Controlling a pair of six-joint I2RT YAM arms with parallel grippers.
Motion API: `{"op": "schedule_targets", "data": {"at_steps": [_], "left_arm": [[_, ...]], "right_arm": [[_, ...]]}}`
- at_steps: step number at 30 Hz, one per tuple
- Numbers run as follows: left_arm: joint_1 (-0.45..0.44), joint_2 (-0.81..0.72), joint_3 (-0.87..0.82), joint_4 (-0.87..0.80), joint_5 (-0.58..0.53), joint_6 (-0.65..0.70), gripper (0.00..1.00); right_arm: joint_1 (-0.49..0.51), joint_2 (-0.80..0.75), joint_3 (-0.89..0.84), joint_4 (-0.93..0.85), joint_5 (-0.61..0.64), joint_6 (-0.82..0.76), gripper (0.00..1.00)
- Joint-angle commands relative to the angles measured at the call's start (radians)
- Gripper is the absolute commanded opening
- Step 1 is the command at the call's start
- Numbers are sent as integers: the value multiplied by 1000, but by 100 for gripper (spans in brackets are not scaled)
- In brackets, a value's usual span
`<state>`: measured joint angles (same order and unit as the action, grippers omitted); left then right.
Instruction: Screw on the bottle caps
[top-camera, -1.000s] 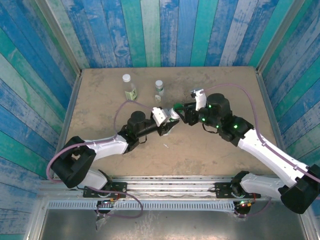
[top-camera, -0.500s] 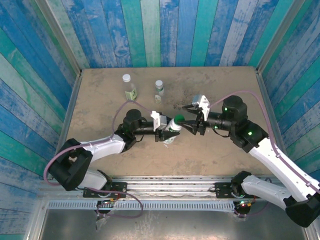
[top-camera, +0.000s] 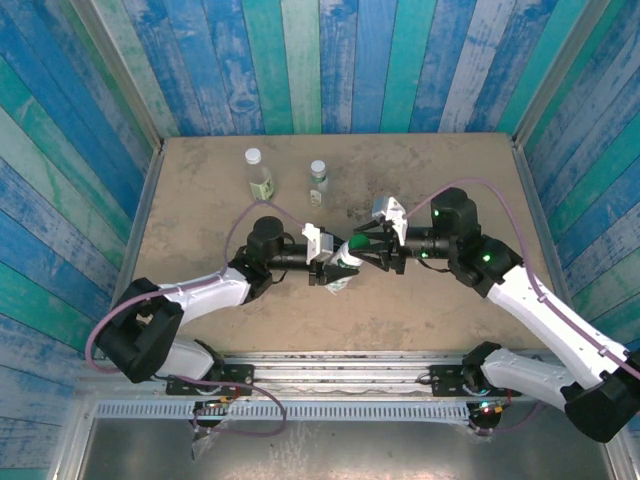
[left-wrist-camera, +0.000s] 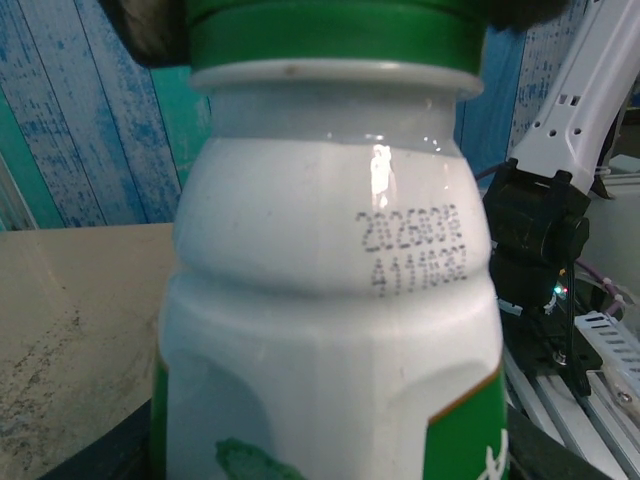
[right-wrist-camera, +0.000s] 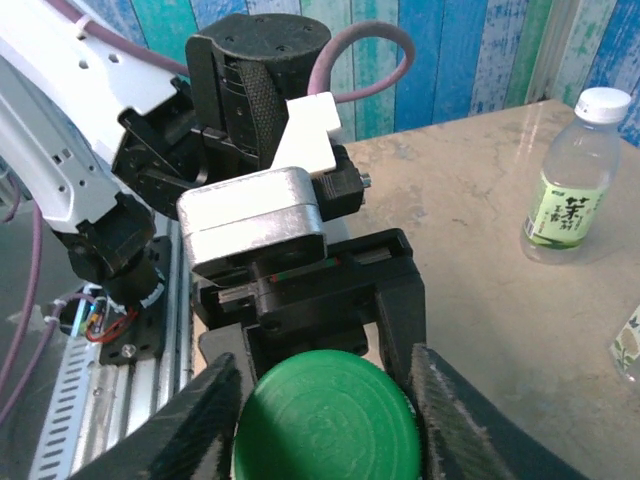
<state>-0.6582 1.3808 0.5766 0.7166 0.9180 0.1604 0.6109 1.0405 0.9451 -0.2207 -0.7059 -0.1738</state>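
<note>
1. The left end effector (top-camera: 332, 263) is clenched on the white green-print bottle (left-wrist-camera: 330, 300), held over mid-worktop (top-camera: 200, 180).
2. The right end effector (top-camera: 372, 250) pinches the dark green cap (right-wrist-camera: 325, 420) on its neck.
3. Tip: keep both axes lined up, press lightly, and twist until snug.

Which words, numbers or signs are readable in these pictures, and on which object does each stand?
"2026..." above "A11...": code stamped on the white bottle; the later digits are blurred.
Dark characters on the label of the slim bottle: apparently "茉莉".
Label of the tiny bottle: too small to read.
On the green cap: no text visible.
</note>
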Motion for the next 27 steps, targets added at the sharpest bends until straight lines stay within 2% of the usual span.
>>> {"op": "schedule_targets", "data": {"at_steps": [1,5,8,10,13,17,18,20,22,23,25,27], "left_arm": [[2,-55,23,-3,2,12,49],[1,-53,19,0,-50,14,48],[2,-55,5,44,-160,3,48],[-3,-51,-12,95,-301,-11,47],[-16,-29,-24,160,-496,-18,47],[-33,5,-21,219,-683,-42,47],[-35,15,-11,210,-709,-47,47],[-35,20,-18,221,-729,-63,47],[-35,14,-33,220,-725,-68,47],[-34,9,-35,205,-716,-67,47],[-25,2,-47,201,-675,-82,48],[-6,0,-58,214,-625,-116,48]], "right_arm": [[-6,8,5,-33,-30,-10,39],[-5,14,27,-55,5,3,24],[-5,13,2,33,108,132,18],[2,19,-38,121,236,267,1],[53,38,-68,153,452,433,1],[154,84,-54,79,775,567,1],[171,95,-48,68,831,575,1],[174,102,-49,87,817,579,1],[173,88,-47,104,797,560,7],[173,81,-43,110,778,543,18],[173,54,-28,119,715,461,48],[172,15,-26,125,700,402,65]]}}
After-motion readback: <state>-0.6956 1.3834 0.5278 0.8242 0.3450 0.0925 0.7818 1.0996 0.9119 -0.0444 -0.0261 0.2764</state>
